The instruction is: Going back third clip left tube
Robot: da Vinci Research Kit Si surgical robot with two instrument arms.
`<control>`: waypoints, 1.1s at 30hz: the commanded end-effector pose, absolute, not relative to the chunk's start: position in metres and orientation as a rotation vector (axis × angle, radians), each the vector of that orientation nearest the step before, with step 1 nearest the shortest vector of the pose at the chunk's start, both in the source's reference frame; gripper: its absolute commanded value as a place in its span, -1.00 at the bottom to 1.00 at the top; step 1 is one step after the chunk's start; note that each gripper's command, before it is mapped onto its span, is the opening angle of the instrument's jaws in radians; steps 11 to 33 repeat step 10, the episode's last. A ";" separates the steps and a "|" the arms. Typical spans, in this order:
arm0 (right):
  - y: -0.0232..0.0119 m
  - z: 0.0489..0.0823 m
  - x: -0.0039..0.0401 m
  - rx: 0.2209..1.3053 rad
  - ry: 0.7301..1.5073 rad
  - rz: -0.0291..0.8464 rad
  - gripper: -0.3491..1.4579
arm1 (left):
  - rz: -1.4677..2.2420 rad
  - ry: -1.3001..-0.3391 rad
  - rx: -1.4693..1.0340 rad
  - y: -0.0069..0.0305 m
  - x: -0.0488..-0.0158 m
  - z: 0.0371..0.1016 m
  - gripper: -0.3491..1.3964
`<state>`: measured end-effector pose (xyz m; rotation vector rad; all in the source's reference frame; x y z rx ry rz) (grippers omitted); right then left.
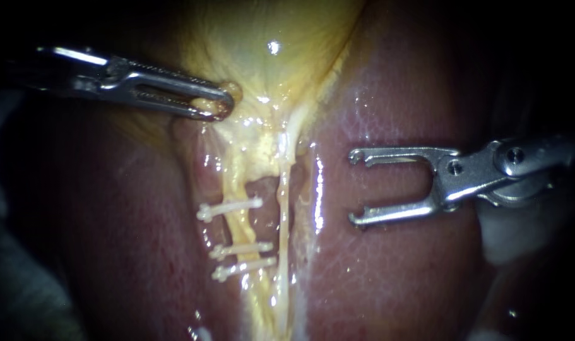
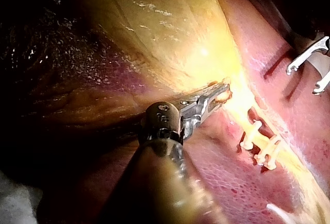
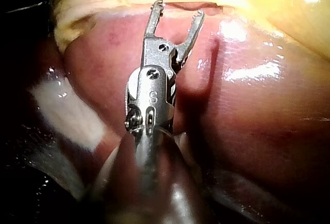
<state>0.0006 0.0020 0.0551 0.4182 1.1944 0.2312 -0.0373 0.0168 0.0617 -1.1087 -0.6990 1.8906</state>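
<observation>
Three white clips (image 1: pixel 230 209) (image 1: pixel 242 250) (image 1: pixel 244 268) cross the left tube (image 1: pixel 237 221), a yellowish strand below the gallbladder (image 1: pixel 268 44); the right tube (image 1: pixel 284 208) runs pale beside it. My left instrument (image 1: pixel 223 101) is shut on yellow tissue at the gallbladder's neck, holding it up; the left wrist view shows the same grip (image 2: pixel 223 91), with the clips (image 2: pixel 260 149) beyond. My right instrument (image 1: pixel 356 187) is open and empty, its two hooked jaws wide apart over the liver (image 1: pixel 388 265), to the right of both tubes. In the right wrist view its jaws (image 3: pixel 179 8) stand short of the tubes.
Dark red liver (image 1: pixel 129 240) lies on both sides of the tubes. A white gauze-like pad (image 1: pixel 514 233) sits under the right instrument's shaft, also seen as a white strip (image 3: pixel 67 113) beside it. Wet glare streaks the liver edge (image 1: pixel 317 196).
</observation>
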 end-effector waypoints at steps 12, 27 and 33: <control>0.0017 0.0550 0.0011 0.439 1.207 0.209 -0.06 | 1.893 -0.707 -1.104 0.0172 -0.0367 0.0613 -1.00; 0.0017 0.0550 0.0011 0.439 1.207 0.209 -0.06 | 1.893 -0.707 -1.104 0.0172 -0.0367 0.0613 -1.00; 0.0017 0.0550 0.0011 0.439 1.207 0.209 -0.06 | 1.893 -0.707 -1.104 0.0172 -0.0367 0.0613 -1.00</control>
